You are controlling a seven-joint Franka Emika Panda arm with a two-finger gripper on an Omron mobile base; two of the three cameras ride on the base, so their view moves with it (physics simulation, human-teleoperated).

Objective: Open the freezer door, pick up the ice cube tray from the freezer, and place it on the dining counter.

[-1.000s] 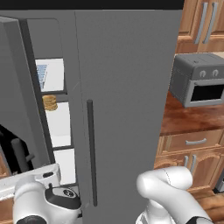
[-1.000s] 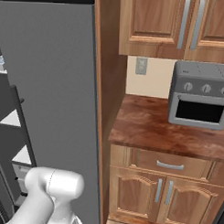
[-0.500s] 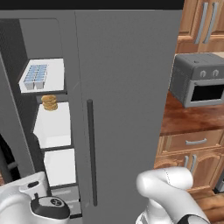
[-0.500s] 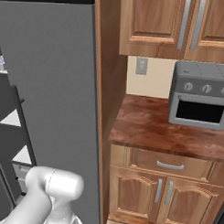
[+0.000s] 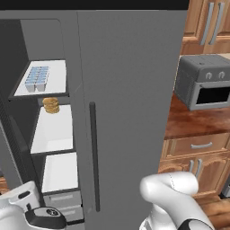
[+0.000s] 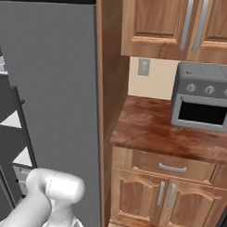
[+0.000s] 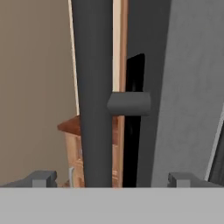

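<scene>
On the left of the scene the freezer stands open, its white shelves and grey drawers exposed. To its right is the plain grey door with a dark bar handle, and further right a wood counter carrying a grey toaster oven, with cabinets above and below. In the hand view the freezer door stands edge-on with its black panel, its dark handle rising just in front of the gripper, whose fingertips sit wide apart on either side of the bar, gripping nothing. The tray lies on the top freezer shelf, and a stack of round brown food sits on the shelf below.
</scene>
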